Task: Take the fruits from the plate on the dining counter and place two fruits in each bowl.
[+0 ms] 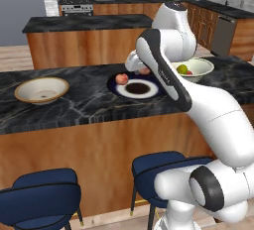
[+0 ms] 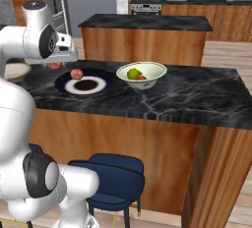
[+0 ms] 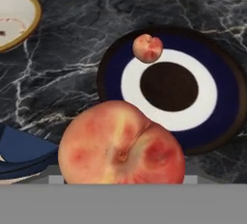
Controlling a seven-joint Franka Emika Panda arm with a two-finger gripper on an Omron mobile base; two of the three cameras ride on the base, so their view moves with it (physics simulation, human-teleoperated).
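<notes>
Though lifted, peach (image 3: 121, 145) at end effector (image 3: 121, 182)

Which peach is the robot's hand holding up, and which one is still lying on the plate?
The big close peach in the hand view is held in the gripper above the counter. The other peach sits on the navy rim of the plate.

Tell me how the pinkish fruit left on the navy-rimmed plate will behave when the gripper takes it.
The pinkish fruit is round, so it will probably roll across the flat plate if nudged off-centre. Its skin looks smooth, so it may slip between narrow pads. It seems firm, so it should likely keep its shape under a gentle squeeze.
</notes>
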